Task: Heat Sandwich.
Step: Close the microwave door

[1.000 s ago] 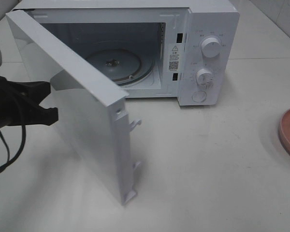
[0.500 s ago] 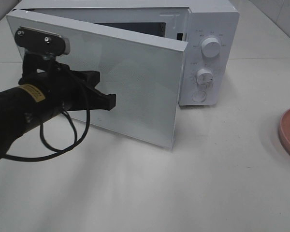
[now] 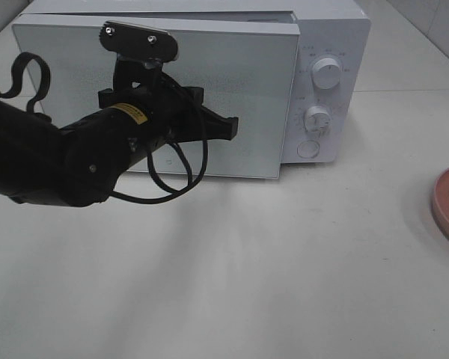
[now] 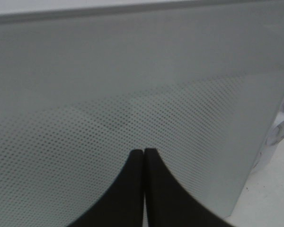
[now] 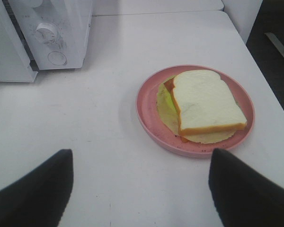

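sandwich (image 5: 206,101) ahead of open right hand (image 5: 141,187)

White microwave (image 3: 329,45) at the back of a pale table (image 3: 284,284). Door (image 3: 239,75) shut or nearly so, with its dotted window pane right in front of the left fingers (image 4: 128,189). Two round knobs (image 3: 327,73) above a round button (image 3: 308,149) on the panel, off to the side of those fingers. Pink plate (image 5: 146,118) on the table, ahead of the right fingers (image 5: 33,189) and between them, not touching either.
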